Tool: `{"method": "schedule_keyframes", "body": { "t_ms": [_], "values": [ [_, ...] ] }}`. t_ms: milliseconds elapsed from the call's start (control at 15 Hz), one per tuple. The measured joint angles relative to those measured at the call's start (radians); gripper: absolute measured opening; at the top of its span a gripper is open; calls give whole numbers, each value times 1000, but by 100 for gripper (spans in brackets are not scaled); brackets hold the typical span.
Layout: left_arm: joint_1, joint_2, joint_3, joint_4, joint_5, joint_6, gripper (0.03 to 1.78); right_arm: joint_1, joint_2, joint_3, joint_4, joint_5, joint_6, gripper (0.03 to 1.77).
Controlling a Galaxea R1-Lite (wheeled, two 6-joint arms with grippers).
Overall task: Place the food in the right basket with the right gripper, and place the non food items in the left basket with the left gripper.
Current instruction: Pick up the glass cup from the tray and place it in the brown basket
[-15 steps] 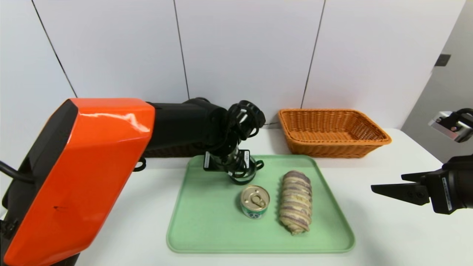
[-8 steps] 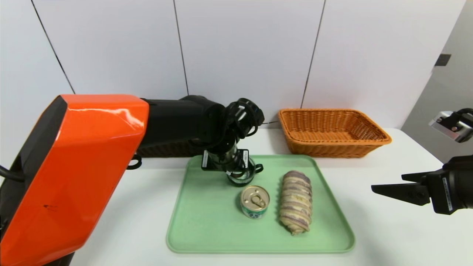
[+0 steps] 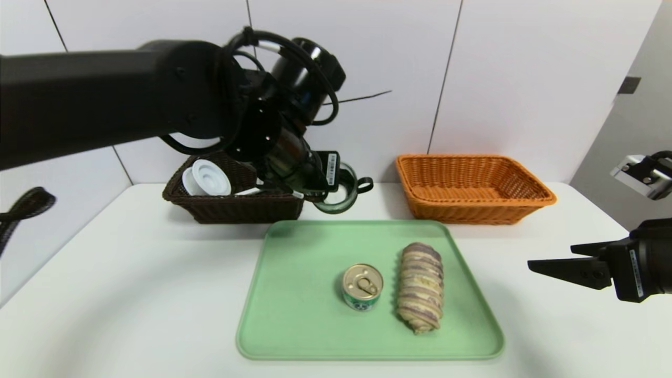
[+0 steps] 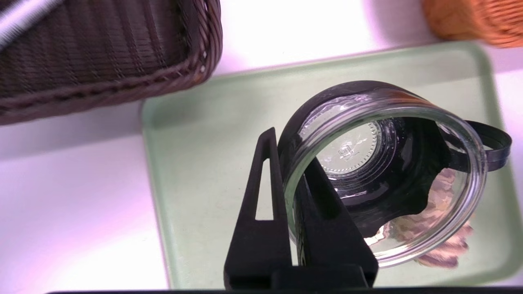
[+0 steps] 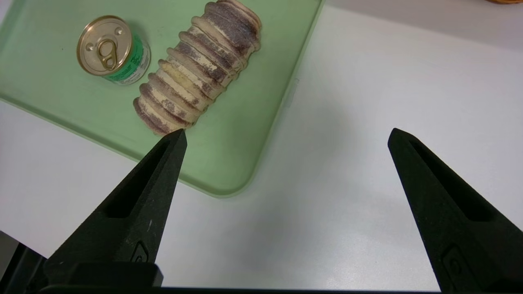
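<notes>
Glass cup (image 4: 384, 175), rim clamped in left gripper (image 4: 292, 179), apparently airborne beside dark basket (image 3: 231, 207).

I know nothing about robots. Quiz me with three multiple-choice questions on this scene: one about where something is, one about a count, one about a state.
1. Where is the glass cup?
A. in the orange basket
B. pinched in the left gripper, in the air
C. standing on the tray

2. How many things lie on the green tray?
A. two
B. three
C. none

3. How is the right gripper?
A. shut on the can
B. shut on nothing
C. open, holding nothing

Answers:
1 B: the left gripper has its fingers clamped on the cup's wall, clear of the tray.
2 A: only the can and the bread roll lie there.
3 C: its fingers stand wide apart over the table.
</notes>
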Motion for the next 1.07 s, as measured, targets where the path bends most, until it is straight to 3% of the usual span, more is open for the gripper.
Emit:
{"method": "schedule_keyframes", "body": {
  "t_ms": [267,600,800,1067],
  "values": [
    [68,-84,1,-45,1,104,12,2,0,-2,0,0,-1,170],
    [292,-64,1,-142,-11,256,12,3,-3,3,-7,0,0,170],
    [387,11,1,-206,-12,291,12,3,-2,5,-9,0,0,170],
    [448,119,1,-269,-8,293,12,4,-3,6,-9,-1,1,170]
  ]
}}
